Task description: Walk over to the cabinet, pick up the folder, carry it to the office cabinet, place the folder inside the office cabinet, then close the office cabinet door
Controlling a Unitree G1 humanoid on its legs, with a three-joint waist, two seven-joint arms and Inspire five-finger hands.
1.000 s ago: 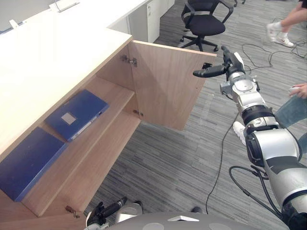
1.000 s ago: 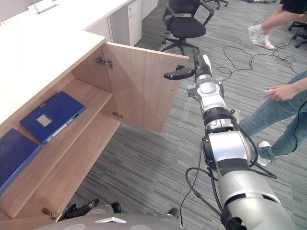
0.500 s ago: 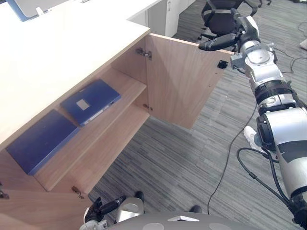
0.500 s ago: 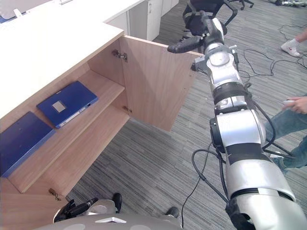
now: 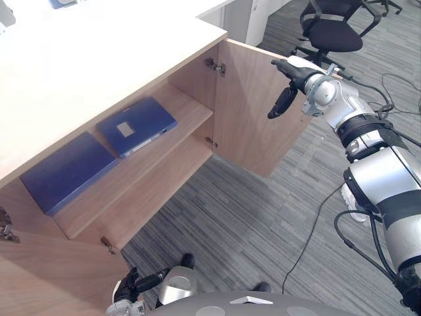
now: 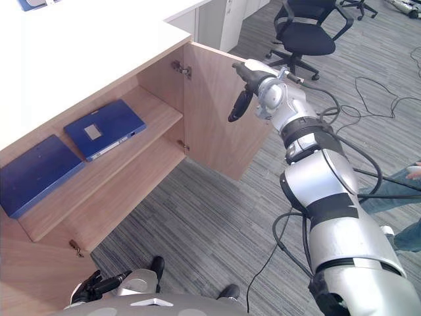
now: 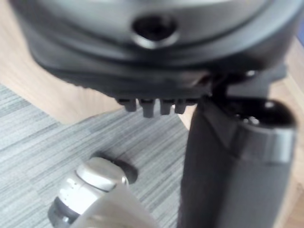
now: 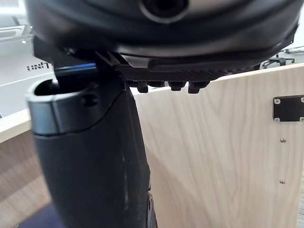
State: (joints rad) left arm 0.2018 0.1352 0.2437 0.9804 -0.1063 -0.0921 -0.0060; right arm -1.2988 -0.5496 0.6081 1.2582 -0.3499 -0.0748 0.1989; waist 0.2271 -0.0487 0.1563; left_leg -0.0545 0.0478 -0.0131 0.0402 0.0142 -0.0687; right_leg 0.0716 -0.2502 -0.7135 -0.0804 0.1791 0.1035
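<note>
Fingers (image 5: 277, 106) of the empty right hand (image 5: 294, 78), level above the door (image 5: 253, 125) a moment ago, now point left over its top edge, only the thumb hanging down its inner side, with the folder (image 5: 137, 126) on the cabinet shelf (image 5: 187, 108), so closing probably needs a push from outside.

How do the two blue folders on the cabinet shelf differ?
The labelled folder carries a pale square on its cover; the plain folder has none. The labelled folder lies nearer the open door, the plain folder farther from it. Both are dark blue and lie flat on the upper shelf.
</note>
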